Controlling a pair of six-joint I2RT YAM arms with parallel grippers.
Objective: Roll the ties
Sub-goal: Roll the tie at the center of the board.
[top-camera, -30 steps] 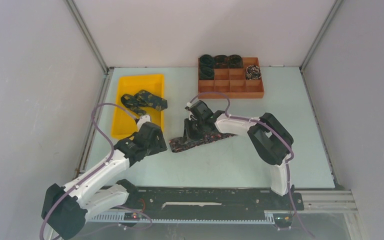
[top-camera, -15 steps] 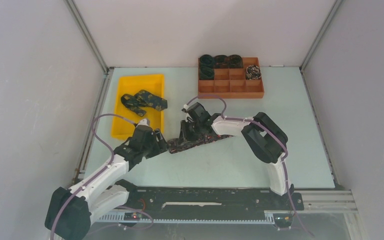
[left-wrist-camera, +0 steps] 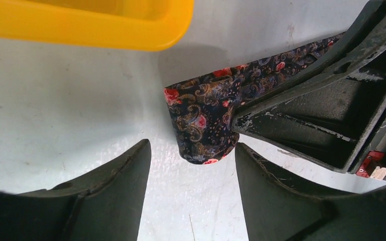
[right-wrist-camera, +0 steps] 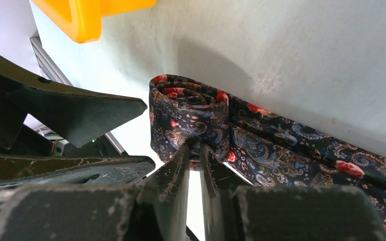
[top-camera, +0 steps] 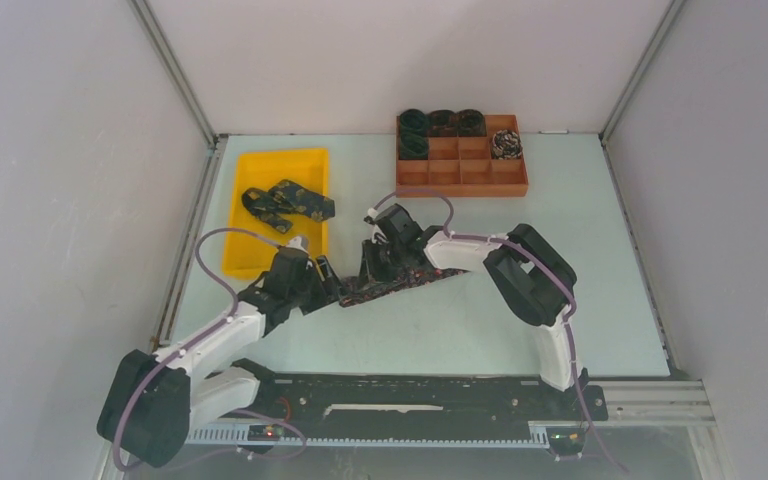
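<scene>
Right gripper (right-wrist-camera: 193,150) pinched tight on the tie (right-wrist-camera: 191,113) coil, left gripper (left-wrist-camera: 192,150) spread wide.
Coil end sits between the left fingertips; left arm has closed in since 1 s ago.

The left arm (top-camera: 215,340) and the right arm (top-camera: 560,350) are white with big black joints (top-camera: 525,272). A thin lilac cable (top-camera: 204,258) runs along each one. The left hand (left-wrist-camera: 191,198) has two wide black fingers (left-wrist-camera: 281,201) with pale scratches. The right hand (right-wrist-camera: 193,153) has two flat black fingers (right-wrist-camera: 173,173), scuffed grey at the edges.
</scene>
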